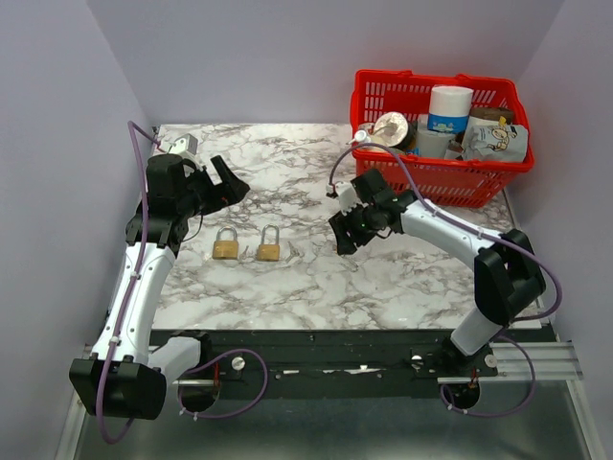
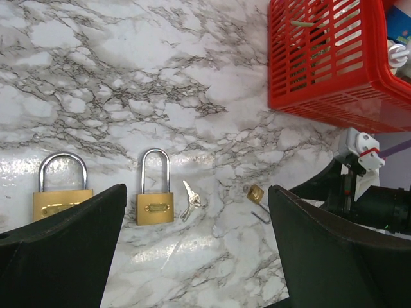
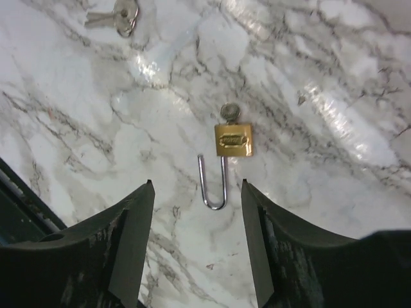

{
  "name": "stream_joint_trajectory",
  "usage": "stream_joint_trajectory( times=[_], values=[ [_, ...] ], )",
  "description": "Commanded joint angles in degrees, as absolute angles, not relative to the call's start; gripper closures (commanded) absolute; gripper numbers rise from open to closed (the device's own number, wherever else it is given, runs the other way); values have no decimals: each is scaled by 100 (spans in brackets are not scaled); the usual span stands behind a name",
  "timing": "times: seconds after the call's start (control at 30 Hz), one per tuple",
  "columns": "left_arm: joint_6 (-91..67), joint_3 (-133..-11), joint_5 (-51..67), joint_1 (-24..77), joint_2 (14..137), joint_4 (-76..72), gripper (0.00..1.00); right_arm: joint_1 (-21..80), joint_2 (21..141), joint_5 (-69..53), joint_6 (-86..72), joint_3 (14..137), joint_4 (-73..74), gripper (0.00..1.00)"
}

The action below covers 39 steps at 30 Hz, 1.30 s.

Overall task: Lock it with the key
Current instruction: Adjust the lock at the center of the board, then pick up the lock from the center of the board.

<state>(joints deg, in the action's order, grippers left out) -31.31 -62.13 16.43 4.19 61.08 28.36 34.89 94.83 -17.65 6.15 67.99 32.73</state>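
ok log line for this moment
left gripper open | right gripper open above small padlock | shackle open | keys loose | nothing held

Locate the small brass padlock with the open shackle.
The small brass padlock lies on the white marble table, centred ahead of the right gripper in the right wrist view, with the loose silver keys beyond it.

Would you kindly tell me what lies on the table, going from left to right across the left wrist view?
left padlock → second padlock → keys → small padlock → red basket
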Motion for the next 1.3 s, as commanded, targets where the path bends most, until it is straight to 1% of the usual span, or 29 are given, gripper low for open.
stream_joint_trajectory(
  times=[0.0, 0.13, 0.5, 0.7, 0.8, 1.0, 1.1, 1.13, 1.27],
  values=[
    [-3050, -6311, 1942, 387, 6012, 2628, 1, 3524, 10018, -1345, 1195, 7390, 3330, 34],
    [-3067, -6240, 2030, 387, 5880, 2461, 1, 3594, 10449, -1248, 1336, 7611, 3489, 34],
    [-3102, -6188, 1978, 387, 5809, 2496, 1, 3814, 10942, -853, 1292, 7629, 3542, 34],
    [-3111, -6161, 1942, 387, 5801, 2479, 1, 3823, 11171, -659, 1266, 7690, 3542, 36],
    [-3111, -6170, 1916, 387, 5783, 2496, 1, 3832, 11267, -589, 1239, 7717, 3542, 39],
    [-3032, -6100, 1899, 378, 5748, 2470, 1, 3867, 11320, -466, 1143, 7699, 3515, 51],
    [-2866, -6117, 1994, 378, 5730, 2461, 1, 3867, 11189, -492, 1038, 7655, 3559, 79],
    [-2796, -6135, 2073, 387, 5739, 2470, 1, 3867, 11136, -510, 924, 7673, 3594, 99],
    [-2584, -6109, 2381, 378, 5731, 2453, 1, 3789, 10522, -878, 537, 7866, 3621, 99]
  ],
)
